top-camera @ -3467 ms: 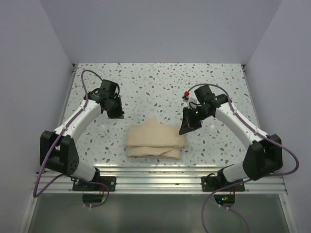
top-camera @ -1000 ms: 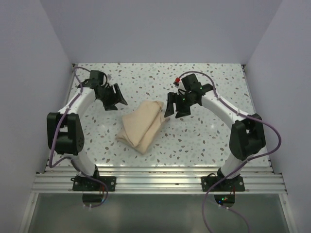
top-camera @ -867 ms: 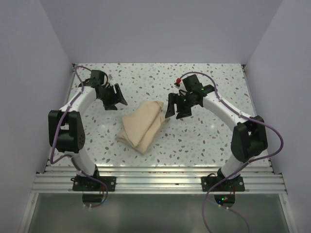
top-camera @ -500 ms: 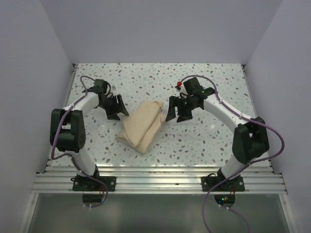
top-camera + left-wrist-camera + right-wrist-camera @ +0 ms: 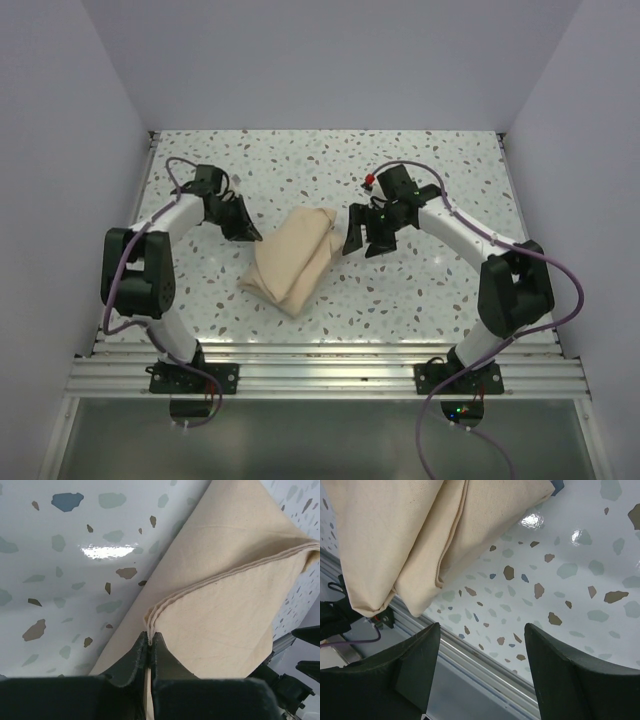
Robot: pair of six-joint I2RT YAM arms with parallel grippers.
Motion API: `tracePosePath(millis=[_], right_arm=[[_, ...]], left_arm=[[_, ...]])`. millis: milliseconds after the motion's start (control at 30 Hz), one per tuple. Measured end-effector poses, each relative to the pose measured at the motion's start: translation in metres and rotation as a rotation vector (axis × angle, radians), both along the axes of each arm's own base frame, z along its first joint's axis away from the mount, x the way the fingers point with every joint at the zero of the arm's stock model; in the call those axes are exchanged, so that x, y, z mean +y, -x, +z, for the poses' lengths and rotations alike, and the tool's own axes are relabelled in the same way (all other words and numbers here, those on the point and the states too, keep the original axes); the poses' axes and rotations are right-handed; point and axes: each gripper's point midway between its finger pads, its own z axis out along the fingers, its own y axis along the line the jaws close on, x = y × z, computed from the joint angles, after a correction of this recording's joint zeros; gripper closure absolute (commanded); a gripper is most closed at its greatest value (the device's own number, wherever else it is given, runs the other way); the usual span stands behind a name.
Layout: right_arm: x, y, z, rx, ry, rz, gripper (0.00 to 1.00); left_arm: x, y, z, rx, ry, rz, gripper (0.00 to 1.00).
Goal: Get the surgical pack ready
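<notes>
Pinching a corner on the left side of the surgical pack [image 5: 292, 258], the left jaws are clamped shut on the stacked hems. In the left wrist view several layers of tan cloth are caught between them. The pack lies as a folded bundle, skewed on the diagonal, near the middle of the speckled surface [image 5: 420, 170], between the left arm [image 5: 175, 215] and the right arm [image 5: 450, 225]. The right jaws stand wide apart with nothing in them, hovering just beside the bundle's far right corner without touching it. To my eye the step in hand is opening the wrap out, and doing it well depends on which layers are caught. If the left jaws have every hem, a pull would likely drag the whole bundle rather than unfold it, so the opposite corner needs anchoring. I'd want the right jaws to come down onto the cloth edge — not the bare surface beside it — and close on a clean fold. Then both arms should draw apart slowly and low, so the cloth spreads flat instead of bunching or slipping free.
</notes>
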Motion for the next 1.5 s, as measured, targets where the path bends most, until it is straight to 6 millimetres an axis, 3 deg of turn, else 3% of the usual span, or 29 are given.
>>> tracePosePath(millis=[133,267,400,533,767,900,1000,1167,1333,1500], right_arm=[[0.0,0.0,0.0,0.002,0.0,-0.005,0.33],[0.0,-0.002,-0.002,0.016,-0.003,-0.024,0.44],[0.004,-0.008,-0.008,0.023,-0.012,-0.05,0.57],[0.009,-0.016,-0.02,0.032,-0.016,-0.063,0.72],[0.009,-0.02,-0.058,0.052,-0.051,-0.126,0.81],[-0.014,-0.015,-0.084,0.092,-0.067,-0.201,0.81],[-0.036,-0.02,-0.092,0.104,-0.08,-0.269,0.82],[-0.061,-0.033,-0.075,0.049,-0.107,-0.354,0.81],[-0.055,-0.042,-0.053,-0.027,-0.166,-0.339,0.8],[-0.057,-0.039,-0.059,-0.026,-0.165,-0.342,0.8]], left_arm=[[-0.008,0.001,0.027,-0.068,0.023,-0.005,1.0],[-0.04,0.008,0.085,-0.235,0.078,-0.062,1.0],[-0.08,0.033,0.137,-0.374,0.15,-0.146,1.0],[-0.103,0.06,0.156,-0.432,0.2,-0.189,1.0],[-0.138,0.094,0.148,-0.424,0.216,-0.267,1.0],[-0.174,0.122,0.131,-0.416,0.237,-0.341,1.0],[-0.201,0.138,0.113,-0.383,0.24,-0.376,1.0],[-0.227,0.148,0.078,-0.333,0.171,-0.362,1.0],[-0.238,0.162,0.064,-0.319,0.131,-0.369,1.0],[-0.24,0.162,0.054,-0.319,0.102,-0.355,1.0]])
